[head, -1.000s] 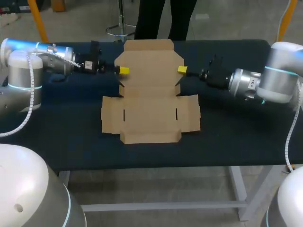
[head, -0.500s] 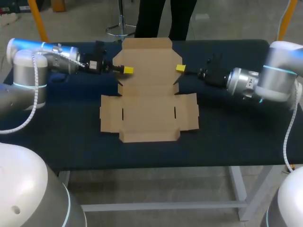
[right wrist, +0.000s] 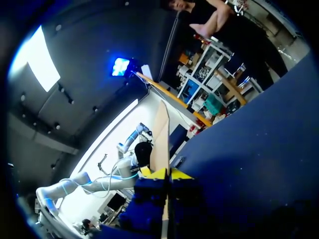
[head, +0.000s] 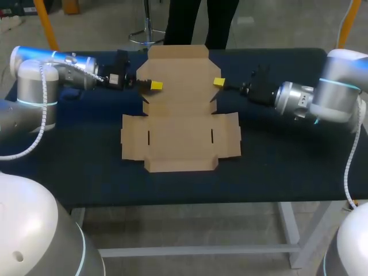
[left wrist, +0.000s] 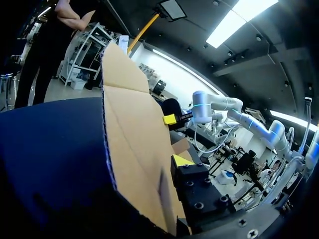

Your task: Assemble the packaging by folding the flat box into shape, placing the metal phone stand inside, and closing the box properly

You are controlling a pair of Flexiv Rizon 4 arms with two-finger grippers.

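- Flat cardboard box (head: 180, 138) centred on table (head: 276, 167); rear panel tilted up.
- Right gripper (head: 218, 83) pinched narrow on that panel's edge.
- Left gripper (head: 155, 85) at the opposite edge; grip cannot be told.
- Step looks like the first fold. Next move calls for raising both sides evenly.
- Phone stand not in view.

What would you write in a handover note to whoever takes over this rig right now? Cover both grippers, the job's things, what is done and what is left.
Left gripper: at the left edge of the far panel; whether it grips is unclear.
Right gripper: shut on that panel's right edge.
Cardboard box: unfolded on the table, far panel apparently raised a little.
Metal phone stand: not in view.
Done: nothing folded into shape.
Left: form the box, put the stand in, close it.
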